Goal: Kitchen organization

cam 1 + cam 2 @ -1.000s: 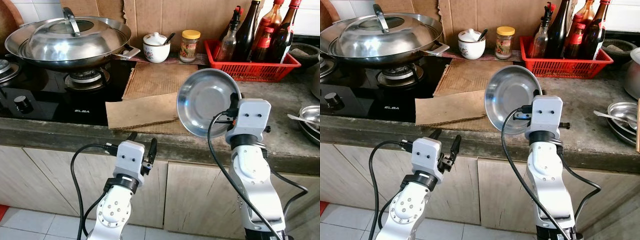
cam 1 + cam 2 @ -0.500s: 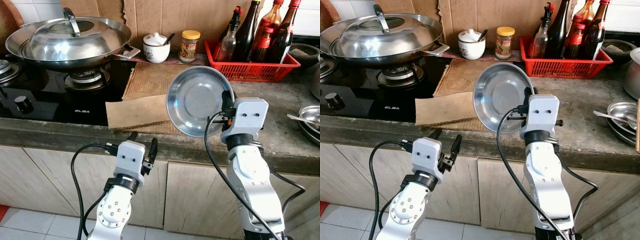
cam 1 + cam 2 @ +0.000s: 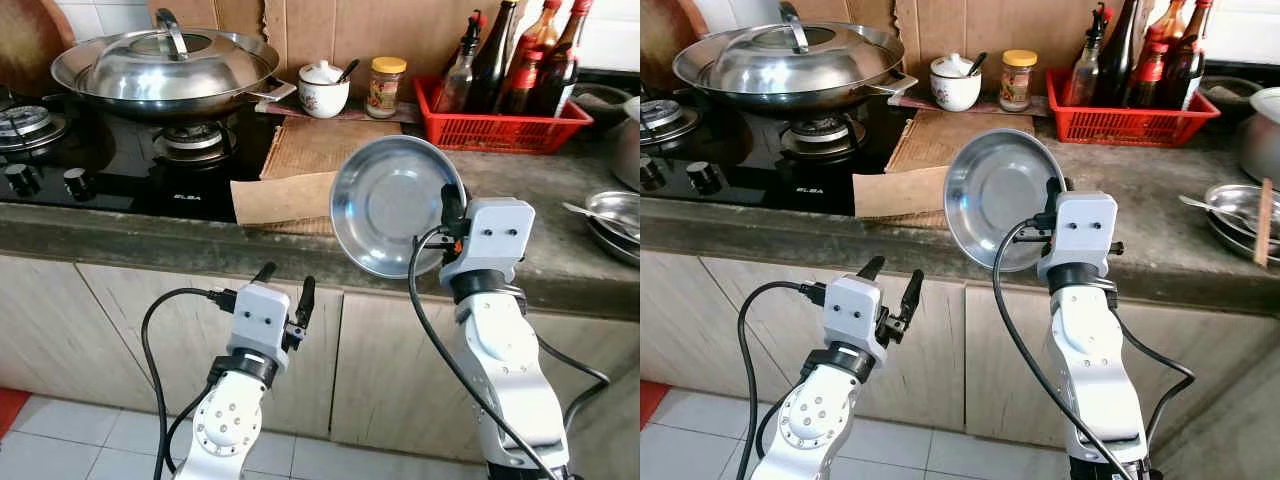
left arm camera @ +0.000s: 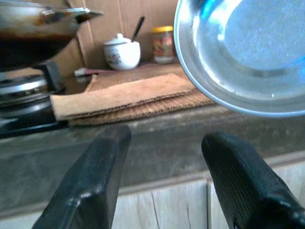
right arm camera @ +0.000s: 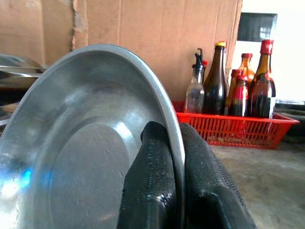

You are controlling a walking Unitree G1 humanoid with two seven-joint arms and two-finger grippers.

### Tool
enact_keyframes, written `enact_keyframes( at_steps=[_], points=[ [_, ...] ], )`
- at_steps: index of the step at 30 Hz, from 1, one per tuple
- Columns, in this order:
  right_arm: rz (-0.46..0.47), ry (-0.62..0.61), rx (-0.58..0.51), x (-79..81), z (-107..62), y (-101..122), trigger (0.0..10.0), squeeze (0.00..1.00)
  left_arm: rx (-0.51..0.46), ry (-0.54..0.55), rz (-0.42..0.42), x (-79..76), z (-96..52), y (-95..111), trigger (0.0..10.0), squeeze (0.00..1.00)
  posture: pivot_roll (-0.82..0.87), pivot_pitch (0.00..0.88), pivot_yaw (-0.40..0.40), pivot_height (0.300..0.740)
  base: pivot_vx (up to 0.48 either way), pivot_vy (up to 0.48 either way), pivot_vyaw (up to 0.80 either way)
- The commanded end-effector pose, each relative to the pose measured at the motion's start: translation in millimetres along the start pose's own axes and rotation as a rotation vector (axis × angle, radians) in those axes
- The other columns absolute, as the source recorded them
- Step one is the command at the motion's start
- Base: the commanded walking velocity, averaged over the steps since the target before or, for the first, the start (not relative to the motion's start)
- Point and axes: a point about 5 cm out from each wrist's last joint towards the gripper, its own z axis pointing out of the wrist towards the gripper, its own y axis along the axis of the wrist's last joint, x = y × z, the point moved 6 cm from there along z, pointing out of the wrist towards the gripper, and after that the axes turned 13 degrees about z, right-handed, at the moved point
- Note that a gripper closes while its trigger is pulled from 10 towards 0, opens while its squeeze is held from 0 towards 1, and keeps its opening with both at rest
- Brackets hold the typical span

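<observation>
One steel bowl [image 3: 390, 205] is what I have in hand: my right gripper [image 3: 449, 212] is clamped on its rim, holding it on edge in the air at about 3 o'clock of centre, in front of the counter [image 3: 560, 270], hollow side facing the robot's left. My left gripper [image 3: 285, 290] sits low at 7 o'clock before the cabinet doors [image 3: 120, 330], its two fingers apart with nothing between them. On the hob [image 3: 120, 165] at 11 o'clock I count one lidded wok [image 3: 165, 65] and two knobs [image 3: 45, 182]. Two cardboard sheets [image 3: 300, 170] lie on the counter beside the hob. Behind them stand one white lidded pot [image 3: 325, 90] with a spoon handle and one yellow-capped jar [image 3: 384, 87]. One red basket [image 3: 500, 125] at 1 o'clock holds bottles; I make out five or so. Steel dishes [image 3: 610, 220] with a spoon lie at 3 o'clock. From the right wrist I see both fingertips [image 5: 152, 191] pinching the bowl's rim, one on each face, a detail the head views hide behind the wrist housing. From the left wrist I see the bowl's hollow inside.
</observation>
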Motion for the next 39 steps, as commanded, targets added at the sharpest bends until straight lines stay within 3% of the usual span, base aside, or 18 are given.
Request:
enact_keyframes(
  at_steps=[1,24,39],
  points=[
    [0.004,0.01,-0.032,2.0,0.2,9,10.0,0.0,0.002,-0.005,-0.002,-1.0,-0.6,0,10.0,0.0,0.1,0.045,-0.017,0.74,-0.281,0.0,0.0],
    [-0.013,0.013,-0.001,1.1,-4.4,1,10.0,0.0,0.008,-0.003,-0.002,-1.4,-0.8,-1,10.0,0.0,0.1,0.057,-0.016,0.74,-0.271,0.0,0.0],
    [-0.005,0.046,0.067,5.0,-16.6,-15,10.0,0.0,0.017,-0.004,-0.01,-1.6,-0.9,-3,10.0,0.0,0.1,0.062,-0.012,0.74,0.0,0.0,0.0]
  ],
)
